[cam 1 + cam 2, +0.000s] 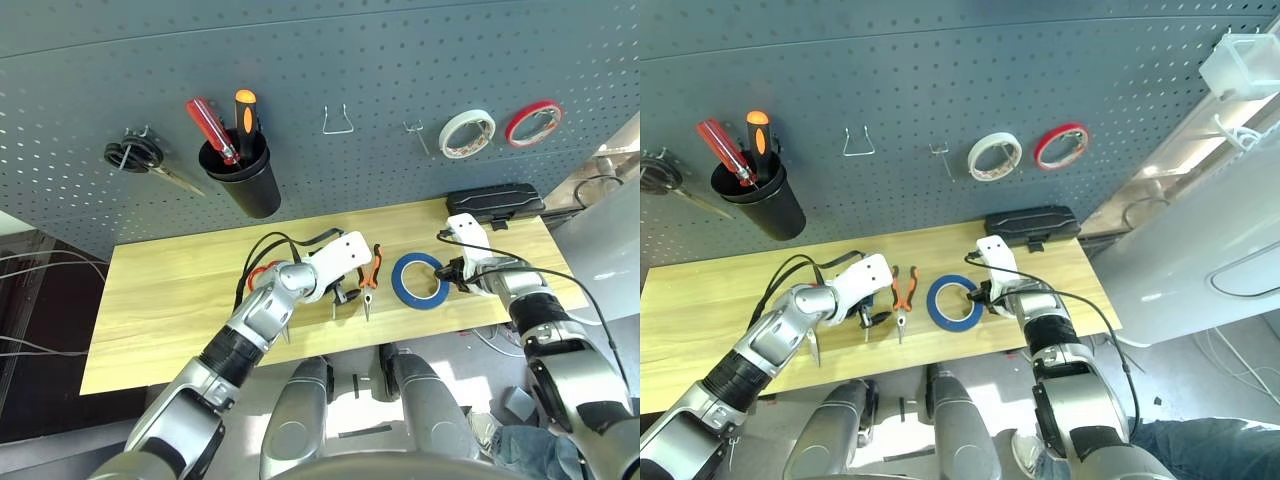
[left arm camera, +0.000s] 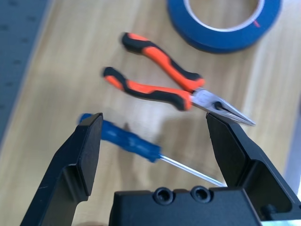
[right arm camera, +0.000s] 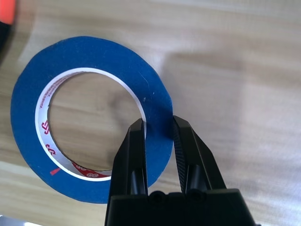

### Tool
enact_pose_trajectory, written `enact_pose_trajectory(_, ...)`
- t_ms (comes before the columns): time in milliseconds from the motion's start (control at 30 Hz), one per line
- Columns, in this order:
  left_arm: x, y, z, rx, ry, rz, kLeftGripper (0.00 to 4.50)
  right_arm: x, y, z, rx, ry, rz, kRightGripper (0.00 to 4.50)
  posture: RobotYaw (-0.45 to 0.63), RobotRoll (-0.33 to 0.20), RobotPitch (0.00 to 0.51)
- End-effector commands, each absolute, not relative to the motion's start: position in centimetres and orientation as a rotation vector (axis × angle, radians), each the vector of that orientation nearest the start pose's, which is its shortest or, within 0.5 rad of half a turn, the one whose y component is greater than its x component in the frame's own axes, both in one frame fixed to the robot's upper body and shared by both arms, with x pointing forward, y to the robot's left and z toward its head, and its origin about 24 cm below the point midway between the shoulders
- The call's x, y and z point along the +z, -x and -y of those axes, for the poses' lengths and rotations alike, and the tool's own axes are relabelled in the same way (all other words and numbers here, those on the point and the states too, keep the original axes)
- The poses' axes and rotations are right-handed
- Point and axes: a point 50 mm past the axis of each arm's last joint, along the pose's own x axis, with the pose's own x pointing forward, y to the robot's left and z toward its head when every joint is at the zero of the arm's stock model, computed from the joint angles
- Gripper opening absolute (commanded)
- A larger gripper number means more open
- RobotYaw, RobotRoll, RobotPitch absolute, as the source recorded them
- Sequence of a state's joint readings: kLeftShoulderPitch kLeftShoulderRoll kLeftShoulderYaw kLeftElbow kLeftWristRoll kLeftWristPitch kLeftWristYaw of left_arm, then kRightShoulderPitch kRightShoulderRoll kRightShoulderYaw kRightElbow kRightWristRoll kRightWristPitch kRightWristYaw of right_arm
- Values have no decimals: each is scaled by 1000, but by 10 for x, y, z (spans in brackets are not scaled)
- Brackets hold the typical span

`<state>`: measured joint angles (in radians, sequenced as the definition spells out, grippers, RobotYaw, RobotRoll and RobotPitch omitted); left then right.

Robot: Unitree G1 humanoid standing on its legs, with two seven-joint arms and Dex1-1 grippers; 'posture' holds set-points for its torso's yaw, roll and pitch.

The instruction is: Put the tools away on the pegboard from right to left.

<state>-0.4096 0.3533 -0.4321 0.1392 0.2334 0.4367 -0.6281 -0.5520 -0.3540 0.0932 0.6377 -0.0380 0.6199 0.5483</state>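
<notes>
The blue tape roll (image 3: 89, 61) lies flat on the wooden table (image 1: 160, 300). My right gripper (image 3: 157, 129) is shut on its wall, one finger inside the ring and one outside. Left of the roll lie the orange-and-black pliers (image 2: 164, 87) and the small blue-handled screwdriver (image 2: 124, 139). My left gripper (image 2: 155, 122) hovers open just above the screwdriver. The red handle of the scissors (image 1: 256, 276) peeks out behind my left forearm. The grey-blue pegboard (image 1: 380, 60) rises behind the table, with two bare metal hooks (image 1: 340, 122) near its middle.
On the pegboard hang black-handled scissors (image 1: 135, 155), a black cup (image 1: 245, 180) holding two screwdrivers, a white tape roll (image 1: 467, 133) and a red tape roll (image 1: 533, 122). A black case (image 1: 495, 200) lies at the table's back right corner.
</notes>
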Motion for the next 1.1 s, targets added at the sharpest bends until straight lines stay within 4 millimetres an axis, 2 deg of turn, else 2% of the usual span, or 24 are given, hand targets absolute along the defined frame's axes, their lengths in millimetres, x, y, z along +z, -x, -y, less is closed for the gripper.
enact_pose_trajectory(33,47,-295,-112,-821,-632,-344,4500,48,-326,201,436,299,-553,692,-25,0,255)
enact_pose_trajectory(267,66,-296,-127,-700,-517,-113,4500,111,-303,199,577,558,-18,692,-37,0,239)
enact_pose_trajectory(433,76,-298,-133,-664,-502,42,4500,131,-282,198,632,700,240,692,-45,0,236)
enact_pose_trajectory(600,86,-299,-128,-683,-501,151,4500,152,-270,198,583,759,438,692,-57,0,238)
enact_pose_trajectory(800,89,-301,-124,-705,-512,194,4500,173,-269,202,488,761,558,692,-70,0,236)
enact_pose_trajectory(900,90,-302,-121,-714,-514,201,4500,178,-279,205,444,761,555,692,-69,0,236)
enact_pose_trajectory(1100,93,-302,-118,-732,-528,217,4500,176,-306,191,405,718,520,692,-47,0,238)
